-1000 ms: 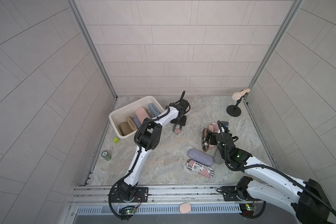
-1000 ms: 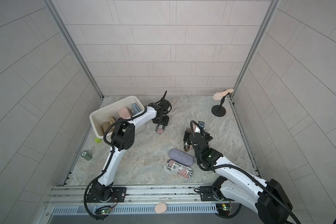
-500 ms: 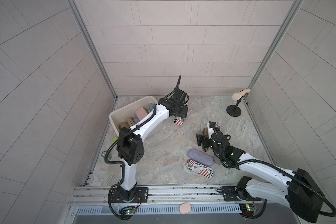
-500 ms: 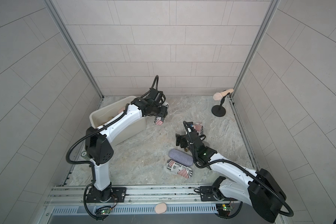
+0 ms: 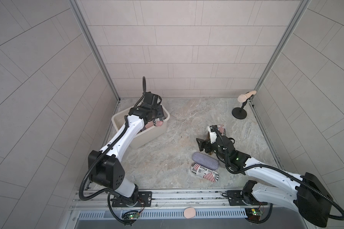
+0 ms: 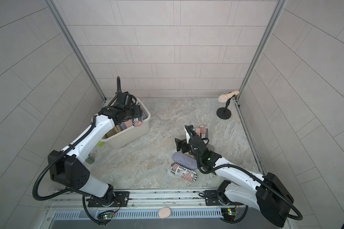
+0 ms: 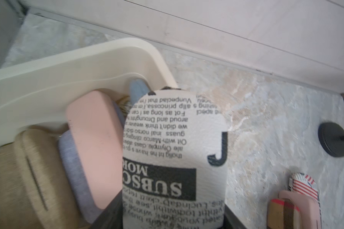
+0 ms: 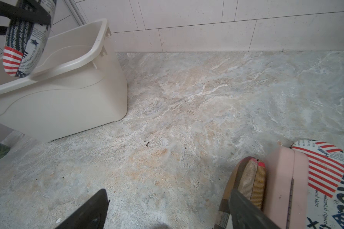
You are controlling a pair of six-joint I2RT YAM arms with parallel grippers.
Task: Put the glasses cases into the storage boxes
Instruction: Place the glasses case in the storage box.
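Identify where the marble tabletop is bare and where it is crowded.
Bare: the marble tabletop between the cream plastic bin and the black round-based microphone stand. Crowded: beside the right hand, where plaid case, pink case and flag-print case cluster.

Open floor (image 5: 183, 130) between bin (image 5: 147, 136) and cases (image 5: 205, 160) (apparently)

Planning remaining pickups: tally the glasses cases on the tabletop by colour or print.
Newspaper-and-flag print oblong cases: 2
Grey-lilac fabric oblong case: 1
Pink smooth case: 1
Tan plaid case: 1
Total: 5 clearly visible; greyish shape beside right arm unclear.
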